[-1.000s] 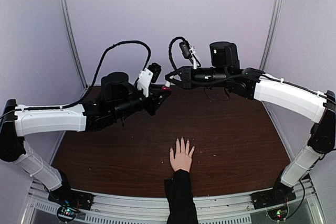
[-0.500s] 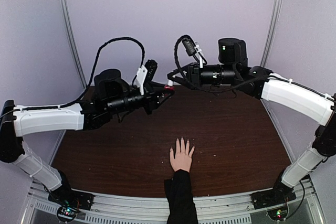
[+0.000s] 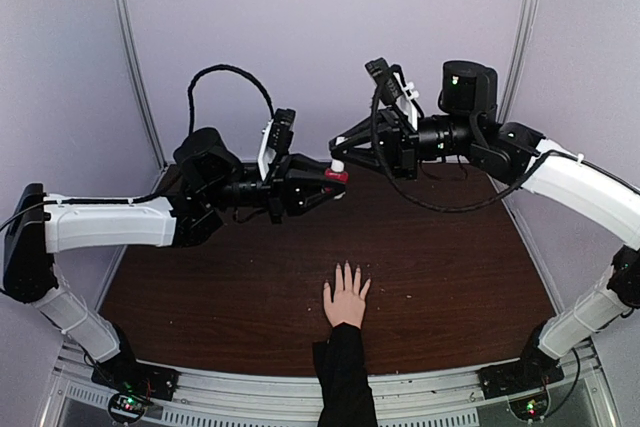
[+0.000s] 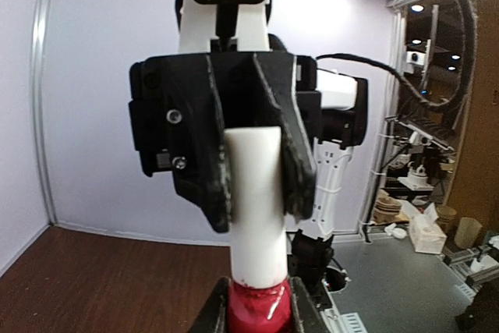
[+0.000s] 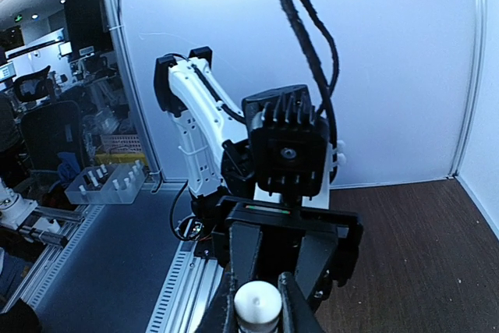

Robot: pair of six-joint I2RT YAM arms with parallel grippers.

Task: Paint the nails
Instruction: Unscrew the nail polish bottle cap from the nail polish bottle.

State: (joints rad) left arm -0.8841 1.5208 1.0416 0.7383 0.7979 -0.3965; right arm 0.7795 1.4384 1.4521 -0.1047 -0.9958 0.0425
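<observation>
ROBOT ARMS SHARE A BOTTLE. Two arms meet in mid-air above a dark wood table (image 3: 450, 247), w/ a small red bottle (image 3: 337, 176) held btwn them. The left gripper (image 3: 328, 180), reaching in from the left, is clamped on the bottle's red body. The right gripper (image 3: 343, 155), coming from the right, is closed on the white cap (image 3: 338, 162) standing on top.

From the L wrist cam, the cap is a tall white cylinder pinched btwn the right gripper's two black fingers (image 4: 207, 154). Its lower end meets the red body, which sits btwn the left gripper's own fingertips at the bottom edge of frame. Whether the cap is screwed tight or loose can't be told. The R wrist cam looks onto the cap's rounded top, snug btwn that gripper's fingertips, w/ the left arm's wrist facing it head-on.

Well below, nearer the arm bases, a pale hand (image 3: 347, 302) lies flat at the table's near edge, approx. ctr, fingers spread & pointing toward the far wall (image 3: 330, 27). A black sleeve (image 3: 343, 377) covers the forearm. The nails (image 3: 347, 267) tip those fingers, well apart from both grippers & the bottle. At this range they're too small to tell bare from polished.
</observation>
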